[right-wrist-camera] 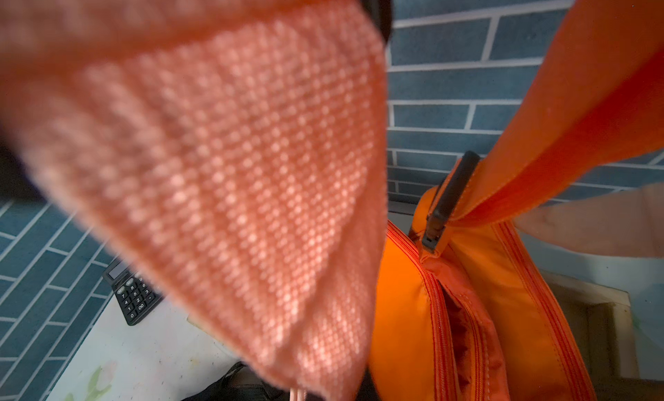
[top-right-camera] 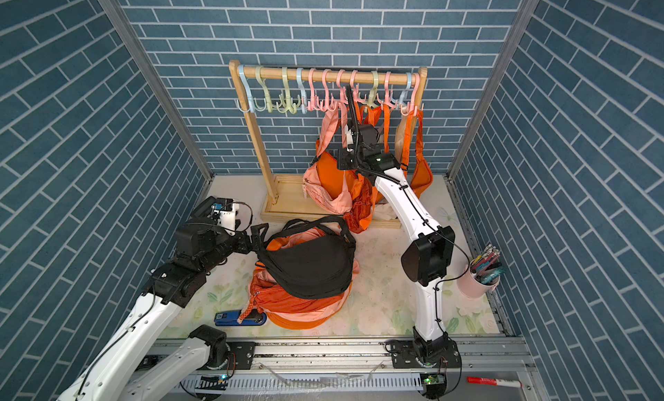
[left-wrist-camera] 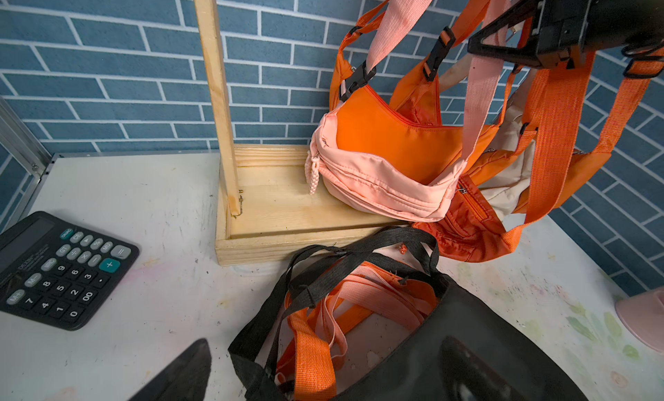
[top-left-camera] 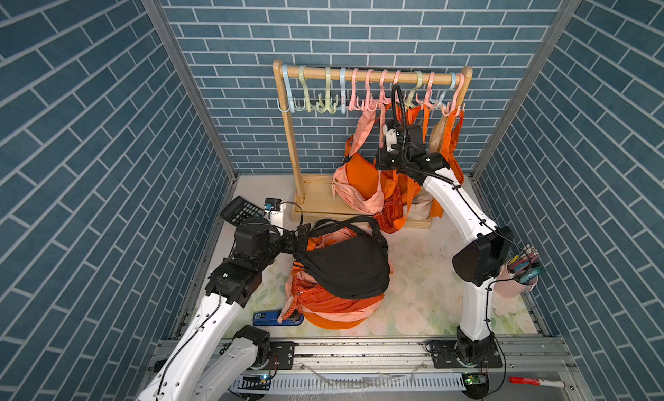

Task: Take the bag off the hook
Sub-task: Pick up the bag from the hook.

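Up front: a red marker [top-left-camera: 535, 382] lies beside the metal rail [top-left-camera: 359, 349] that carries both arm bases.
Stapler: a blue stapler [top-left-camera: 275, 318] sits at the near edge of the table [top-left-camera: 431, 302], touching the foot of the bag heap [top-left-camera: 323, 302].
Heap: a black bag [top-left-camera: 345, 266] lies on top of the orange and pink bags mid-table, its black straps flopped toward the rack.
Left claw: the left gripper [top-left-camera: 301, 239] is spread wide and low at the heap's left side. In the left wrist view one finger [left-wrist-camera: 183, 370] is over bare table and the other over the black bag, with nothing pinched.
Cup: a pink cup [top-left-camera: 517, 284] full of pens stands by the right wall, beside the right arm's elbow.
Calculator: a black calculator [left-wrist-camera: 61, 269] lies at the left rear of the table, near the rack's base.
Rack: a wooden rack [top-left-camera: 291, 147] stands at the back wall, its bar lined with pastel hooks [top-left-camera: 325, 93].
Task bag: the pink bag [left-wrist-camera: 381, 187] hangs by its pink strap [left-wrist-camera: 479, 104] from a pink hook [top-left-camera: 370, 93], its body low over the rack's base board, an orange bag [left-wrist-camera: 388, 136] right behind it.
Right claw: the right gripper [left-wrist-camera: 481, 50] is raised among the hanging straps, jaws closed on the pink strap, which fills the right wrist view as blurred weave.
Farthest: orange straps [top-left-camera: 425, 126] and a beige bag [top-left-camera: 436, 135] hang from the hooks to the right.
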Robot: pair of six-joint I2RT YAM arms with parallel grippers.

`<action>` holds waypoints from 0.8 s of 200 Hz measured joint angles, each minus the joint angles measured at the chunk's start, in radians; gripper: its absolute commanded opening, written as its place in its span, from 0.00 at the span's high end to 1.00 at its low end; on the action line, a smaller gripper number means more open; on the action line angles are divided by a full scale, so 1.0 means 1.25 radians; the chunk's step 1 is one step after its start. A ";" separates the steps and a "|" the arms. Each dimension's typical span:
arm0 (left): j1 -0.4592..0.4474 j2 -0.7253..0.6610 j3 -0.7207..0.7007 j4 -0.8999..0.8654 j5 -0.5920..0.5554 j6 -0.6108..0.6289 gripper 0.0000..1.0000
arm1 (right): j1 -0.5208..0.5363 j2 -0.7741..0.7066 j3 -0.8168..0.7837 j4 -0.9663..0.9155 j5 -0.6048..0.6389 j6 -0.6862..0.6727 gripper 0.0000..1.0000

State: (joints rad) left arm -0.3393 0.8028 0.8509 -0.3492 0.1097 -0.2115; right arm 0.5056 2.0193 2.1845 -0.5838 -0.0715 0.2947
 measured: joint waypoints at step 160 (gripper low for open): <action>-0.045 0.445 0.324 0.267 0.066 0.040 0.01 | 0.000 -0.323 -0.246 0.031 -0.044 -0.005 1.00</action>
State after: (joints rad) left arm -0.3962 1.3594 1.2564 -0.0158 0.1917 -0.1616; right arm 0.5056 1.6161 1.8767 -0.5449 -0.1265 0.2886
